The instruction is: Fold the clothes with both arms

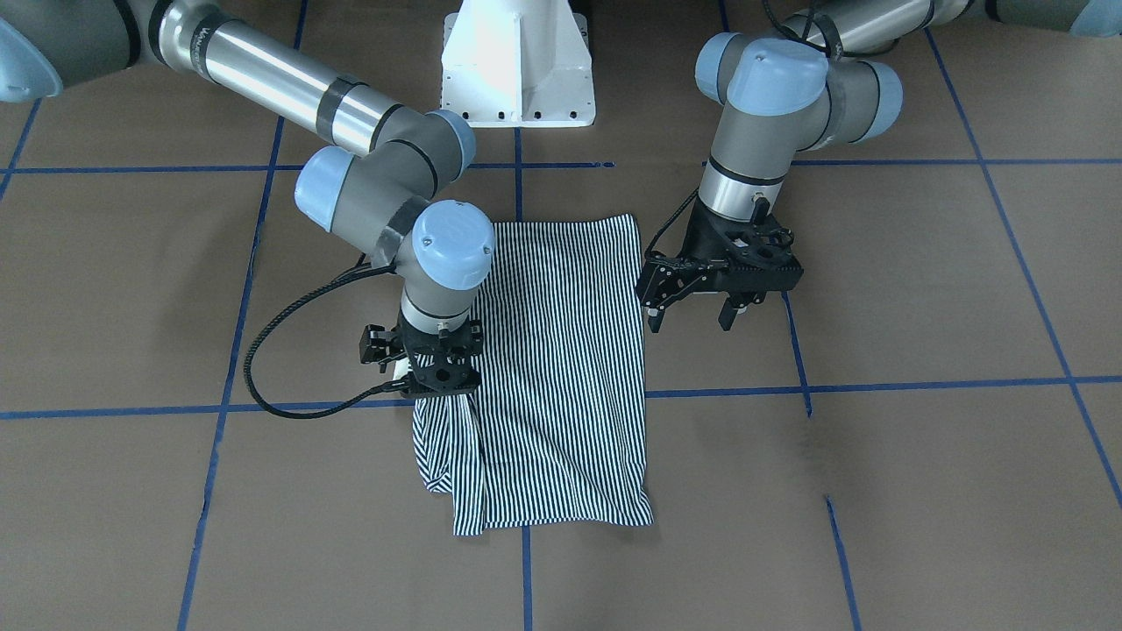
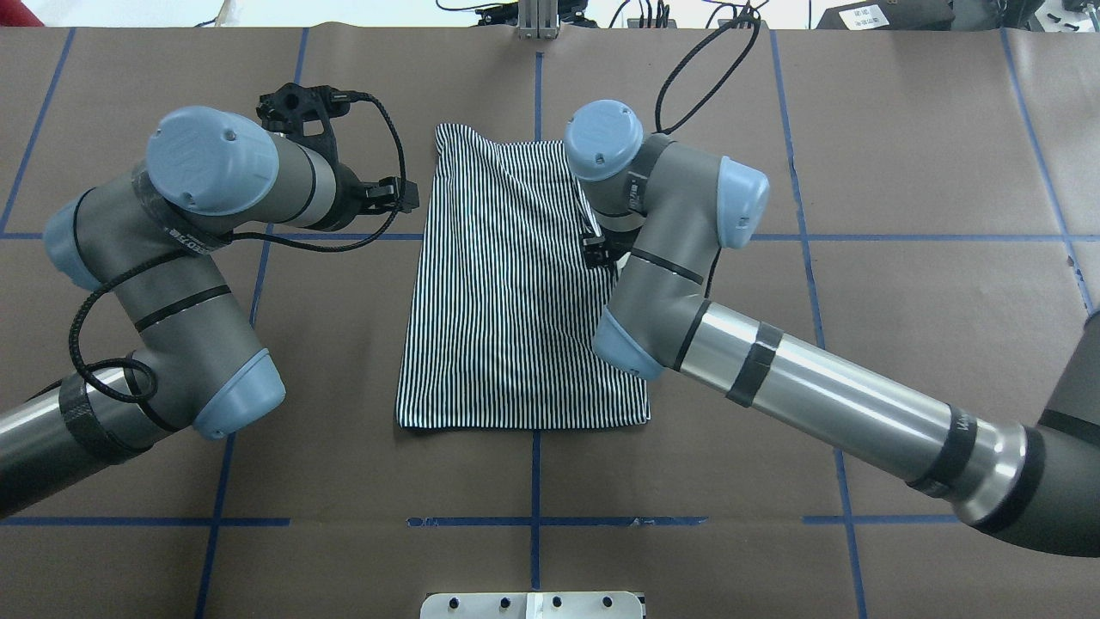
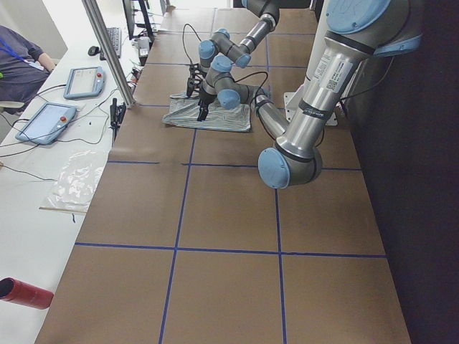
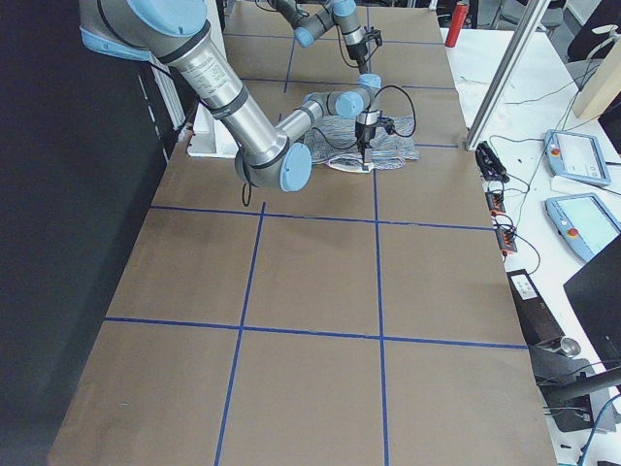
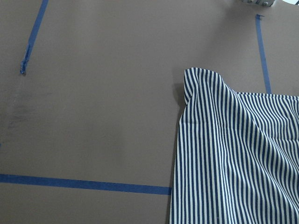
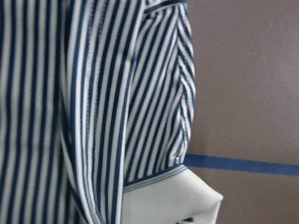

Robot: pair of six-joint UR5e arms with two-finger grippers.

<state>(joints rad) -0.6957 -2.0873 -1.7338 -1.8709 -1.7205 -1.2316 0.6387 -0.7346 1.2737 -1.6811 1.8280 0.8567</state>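
shirt (image 1: pixel 561 350): long axis toward operators' counter edge
left fingers (image 1: pixel 656 308): spread, just beside its left side
right arm (image 1: pixel 449 244): over right side; grip hidden, can't tell

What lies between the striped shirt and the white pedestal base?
Between shirt and base: bare brown paper crossed by blue tape lines, seen in the front-facing view.

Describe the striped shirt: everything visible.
The shirt is soft cloth in thin navy-and-white stripes, folded to a rough rectangle, lying wrinkled on the brown table. A cream piece shows at a hemmed edge. One side bunches under the right claw, but its grip is hidden, so whether it is open or closed can't be told; the open left claw hangs beside the opposite edge.
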